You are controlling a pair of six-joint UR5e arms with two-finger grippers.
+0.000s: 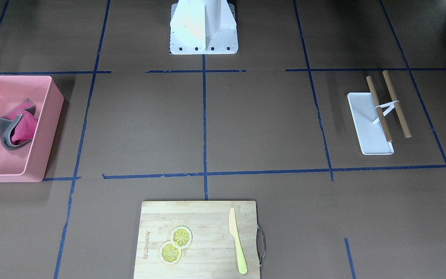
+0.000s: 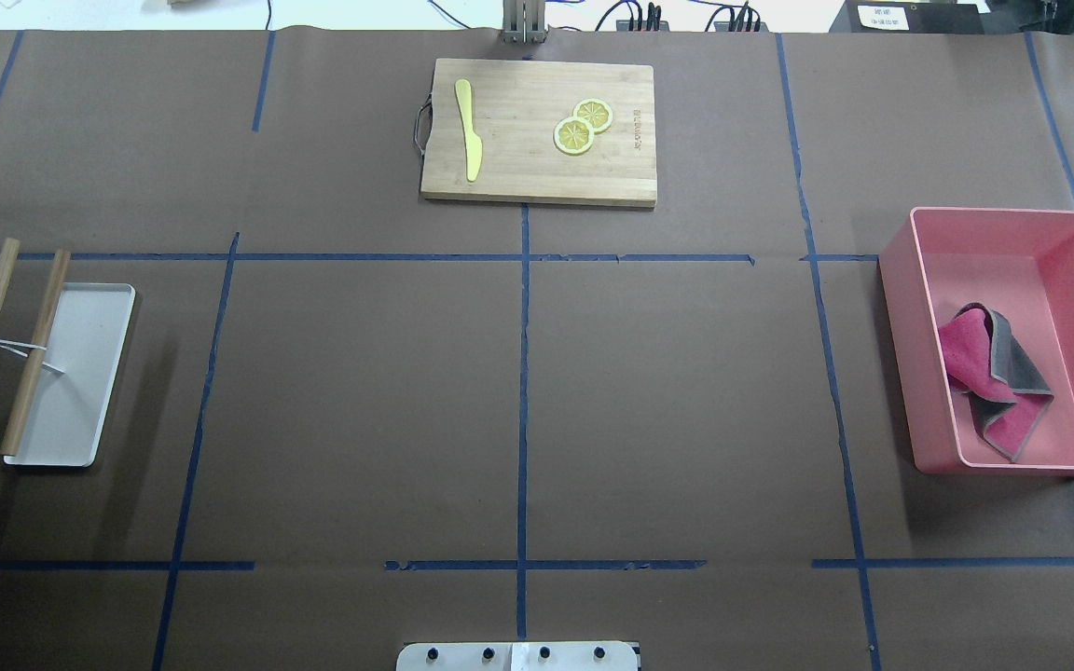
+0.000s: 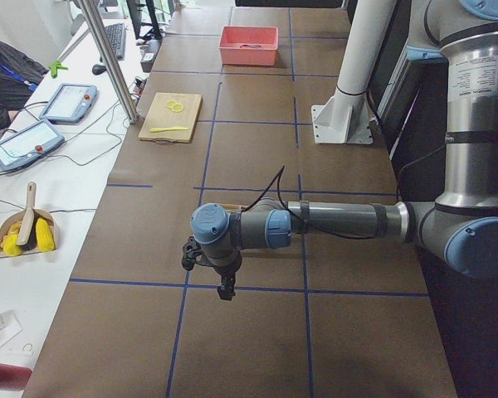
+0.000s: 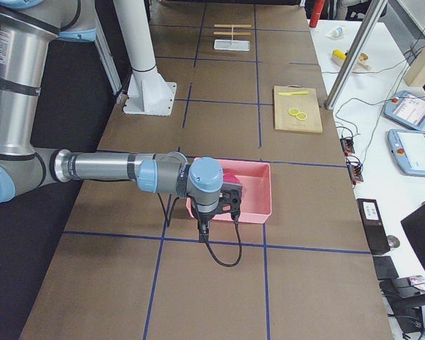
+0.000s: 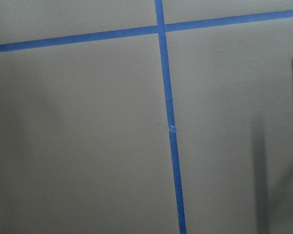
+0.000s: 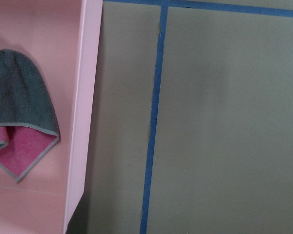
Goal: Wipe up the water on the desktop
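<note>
Left gripper (image 3: 225, 286) and right gripper (image 4: 202, 227) hang above the brown desktop (image 2: 360, 401).
Cloth (image 2: 998, 377) lies in the pink bin (image 2: 899, 373), right; how far either gripper is open, cannot tell.

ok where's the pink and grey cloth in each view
Front-facing: crumpled pink and grey cloth far left, inside the pink plastic bin.
Overhead: cloth far right, in the bin.
Exterior left: bin at top centre; cloth too small to tell.
Exterior right: cloth mostly hidden behind the right arm.
Left wrist: not in it.
Right wrist: cloth at left edge.
Shared landmark: the bin.
</note>
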